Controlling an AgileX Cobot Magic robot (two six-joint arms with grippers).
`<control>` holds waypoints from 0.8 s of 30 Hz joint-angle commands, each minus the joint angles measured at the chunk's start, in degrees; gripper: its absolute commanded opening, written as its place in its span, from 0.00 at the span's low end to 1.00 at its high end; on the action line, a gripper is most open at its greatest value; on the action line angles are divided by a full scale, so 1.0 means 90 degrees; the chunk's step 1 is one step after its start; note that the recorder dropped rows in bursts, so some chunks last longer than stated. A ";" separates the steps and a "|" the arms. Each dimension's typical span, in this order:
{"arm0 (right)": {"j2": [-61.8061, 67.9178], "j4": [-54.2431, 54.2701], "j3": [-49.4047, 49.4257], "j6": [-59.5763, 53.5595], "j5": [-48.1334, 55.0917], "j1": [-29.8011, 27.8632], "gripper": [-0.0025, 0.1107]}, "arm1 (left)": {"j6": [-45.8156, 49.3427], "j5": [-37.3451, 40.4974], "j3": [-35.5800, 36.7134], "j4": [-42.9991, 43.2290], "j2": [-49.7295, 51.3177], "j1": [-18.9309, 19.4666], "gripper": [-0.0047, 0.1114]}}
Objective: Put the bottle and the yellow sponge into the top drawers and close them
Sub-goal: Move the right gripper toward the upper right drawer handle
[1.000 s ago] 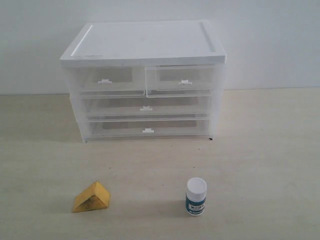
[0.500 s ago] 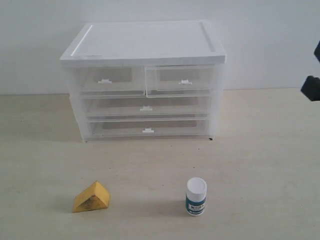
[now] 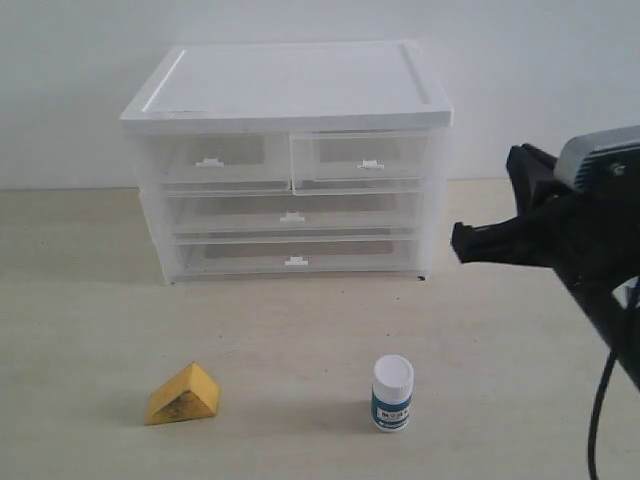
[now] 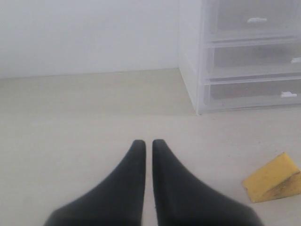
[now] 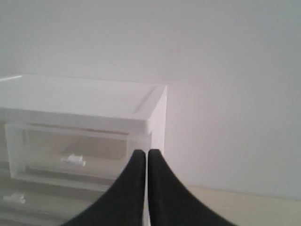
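Note:
The white bottle (image 3: 392, 394) with a teal label stands upright on the table in front of the cabinet. The yellow sponge (image 3: 182, 394) lies to its left, also seen in the left wrist view as the sponge (image 4: 275, 178). The two top drawers, left (image 3: 212, 161) and right (image 3: 362, 160), look pushed in. My right gripper (image 3: 460, 242) hovers shut to the right of the cabinet, level with the top drawers, holding nothing. In its own view the right gripper (image 5: 143, 153) points at the cabinet's corner. My left gripper (image 4: 145, 142) is shut and empty, over bare table left of the sponge.
The white-topped cabinet (image 3: 290, 85) stands against the back wall, with two full-width clear drawers (image 3: 292, 225) below the top ones. A dark cable (image 3: 598, 420) hangs from the right arm at the right edge.
The right arm has come into the exterior view from the right edge and reached left toward the cabinet. The bottle, sponge and drawers have not moved.

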 commanded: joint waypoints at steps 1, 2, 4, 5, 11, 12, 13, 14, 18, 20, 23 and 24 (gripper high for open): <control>0.0676 0.0117 -0.0210 0.0365 -0.0178 0.0216 0.02 | -0.0001 -0.0021 0.0026 -0.0061 -0.0026 0.0026 0.08; 0.0859 0.0050 -0.0317 0.0442 -0.0178 0.0216 0.02 | -0.0001 -0.0005 0.0026 -0.0061 -0.0026 0.0026 0.08; 0.1109 0.0023 -0.0487 0.0524 -0.0178 0.0216 0.02 | -0.0001 0.0008 0.0026 -0.0061 -0.0026 0.0026 0.08; 0.1354 -0.0008 -0.0714 0.0605 -0.0178 0.0216 0.02 | -0.0001 0.0008 0.0026 -0.0061 -0.0026 0.0026 0.08; 0.1808 -0.0182 -0.1308 0.0745 -0.0178 0.0216 0.02 | -0.0001 0.0008 0.0026 -0.0061 -0.0026 0.0026 0.08; 0.1942 -0.0218 -0.1448 0.0813 -0.0178 0.0216 0.02 | -0.0001 0.0008 0.0026 -0.0061 -0.0026 0.0026 0.08; 0.1996 -0.0248 -0.1529 0.0842 -0.0178 0.0216 0.02 | -0.0001 0.0008 0.0026 -0.0061 -0.0026 0.0026 0.08; 0.2107 -0.0249 -0.1702 0.0874 -0.0085 0.0216 0.02 | -0.0001 0.0008 0.0026 -0.0061 -0.0026 0.0026 0.08; 0.2465 -0.0357 -0.2095 0.0961 0.0090 0.0216 0.02 | -0.0001 0.0008 0.0026 -0.0061 -0.0026 0.0026 0.08; 0.2626 -0.0512 -0.2205 0.0961 0.0119 0.0216 0.02 | -0.0001 0.0008 0.0026 -0.0061 -0.0026 0.0026 0.08; 0.2827 -0.0874 -0.2454 0.0973 0.0296 0.0216 0.03 | -0.0001 0.0008 0.0026 -0.0061 -0.0026 0.0026 0.08; 0.2865 -0.0907 -0.2516 0.0989 0.0375 0.0216 0.05 | -0.0001 0.0008 0.0026 -0.0061 -0.0026 0.0026 0.08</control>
